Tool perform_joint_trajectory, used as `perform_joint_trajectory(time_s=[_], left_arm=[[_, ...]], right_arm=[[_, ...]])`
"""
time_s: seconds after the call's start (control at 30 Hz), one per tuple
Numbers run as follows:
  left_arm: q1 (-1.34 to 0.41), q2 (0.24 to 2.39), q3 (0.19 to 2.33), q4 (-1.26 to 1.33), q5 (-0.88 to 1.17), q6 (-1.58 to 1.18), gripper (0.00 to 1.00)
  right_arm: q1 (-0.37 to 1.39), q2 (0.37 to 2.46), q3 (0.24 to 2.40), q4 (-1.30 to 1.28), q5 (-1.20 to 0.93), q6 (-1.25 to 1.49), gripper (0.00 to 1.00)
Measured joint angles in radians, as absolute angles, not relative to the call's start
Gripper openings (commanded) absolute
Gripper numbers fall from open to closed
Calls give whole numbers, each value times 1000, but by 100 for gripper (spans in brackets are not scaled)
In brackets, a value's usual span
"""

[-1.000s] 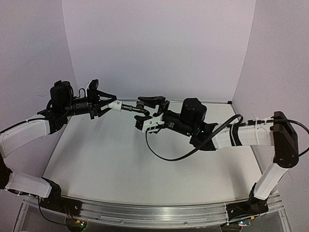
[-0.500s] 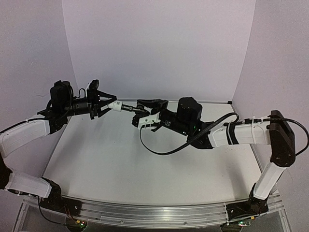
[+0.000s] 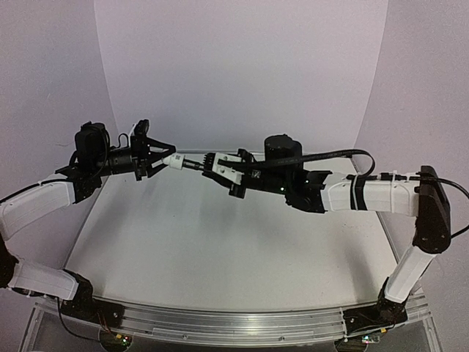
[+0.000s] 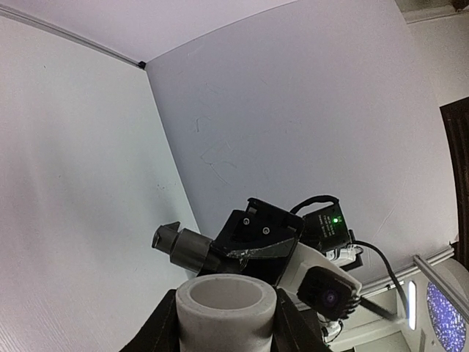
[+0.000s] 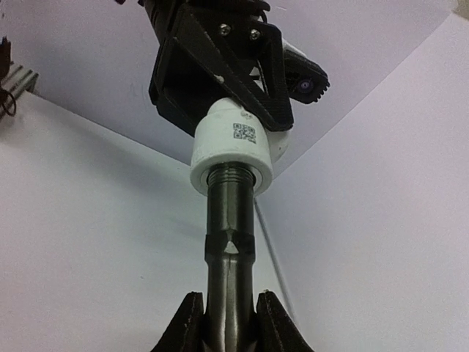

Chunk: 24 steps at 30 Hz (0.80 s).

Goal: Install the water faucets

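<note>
The water faucets hang in the air above the back of the table, between both arms. The white fitting (image 3: pixel 176 160) is in my left gripper (image 3: pixel 168 158), which is shut on it. The black tap (image 3: pixel 193 164) sticks out of the fitting to the right, its threaded end inside. My right gripper (image 3: pixel 209 163) is shut on the tap's far end. In the right wrist view the tap's stem (image 5: pixel 229 242) runs up from my gripper (image 5: pixel 229 326) into the fitting (image 5: pixel 232 158). The left wrist view shows the fitting's open bore (image 4: pixel 226 308) between my fingers (image 4: pixel 165 326).
The white table (image 3: pixel 183 235) lies below the joined parts, with pale walls behind and on both sides. A black cable (image 3: pixel 333 154) arches over the right forearm. An aluminium rail (image 3: pixel 220 323) runs along the near edge, by the arm bases.
</note>
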State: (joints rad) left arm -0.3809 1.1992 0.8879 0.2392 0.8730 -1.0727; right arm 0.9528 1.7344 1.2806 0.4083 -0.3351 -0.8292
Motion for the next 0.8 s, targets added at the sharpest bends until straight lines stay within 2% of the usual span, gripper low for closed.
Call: perform_joint_trajectory(time_s=[0.27, 0.57, 0.8], left_arm=[[-382, 1198, 904, 222, 890, -1024, 0], [-403, 1189, 942, 265, 879, -1016, 0], [-391, 1182, 948, 264, 830, -991, 0]], right_arm=[[930, 1721, 1317, 306, -451, -329, 0], [800, 1760, 1447, 272, -861, 469, 0], [746, 1903, 1549, 416, -1083, 1042, 0]])
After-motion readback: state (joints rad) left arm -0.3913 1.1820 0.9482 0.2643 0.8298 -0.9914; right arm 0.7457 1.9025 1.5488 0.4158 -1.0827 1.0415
